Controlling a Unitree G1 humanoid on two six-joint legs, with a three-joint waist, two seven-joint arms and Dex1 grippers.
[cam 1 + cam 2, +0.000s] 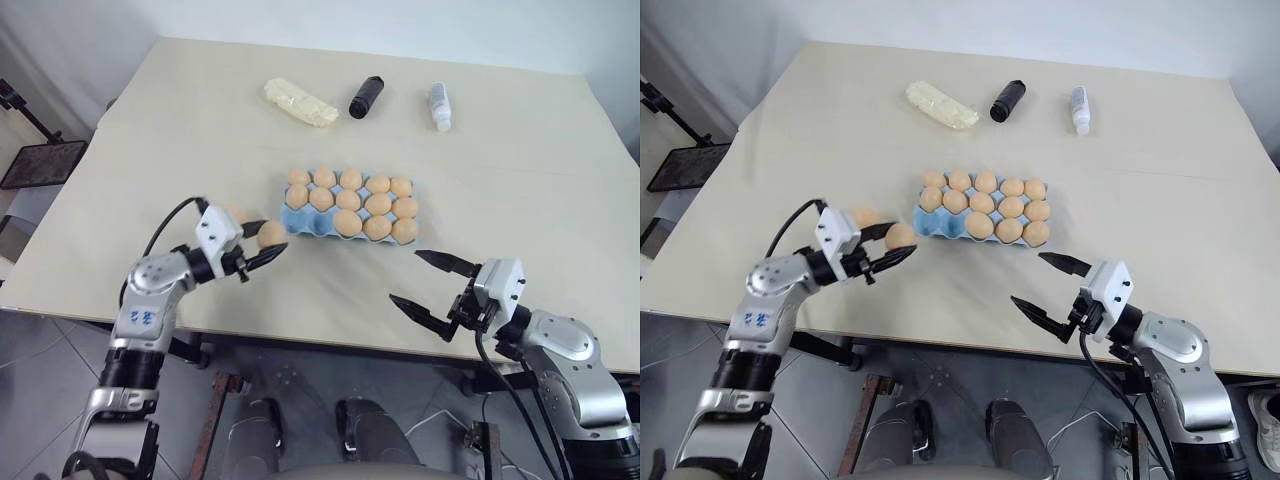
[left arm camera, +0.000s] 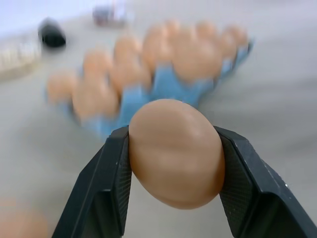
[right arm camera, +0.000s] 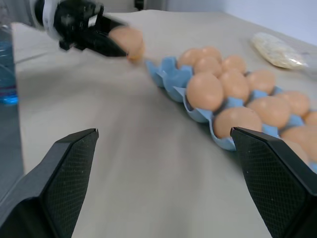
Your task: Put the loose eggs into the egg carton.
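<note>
The light blue egg carton lies mid-table, most cups filled with tan-orange eggs; the two cups at its near-left corner look bare. My left gripper hovers just left of that corner, shut on one loose egg. The left wrist view shows this egg squeezed between both black fingers. Another loose egg rests on the table behind the left hand. My right gripper is open with nothing in it, near the table's front edge, right of the carton and nearer than it. Across the carton, the right wrist view shows the left gripper's egg.
At the back of the table lie a pale yellow lumpy packet, a black cylinder and a small white bottle. The table's front edge runs just below both grippers.
</note>
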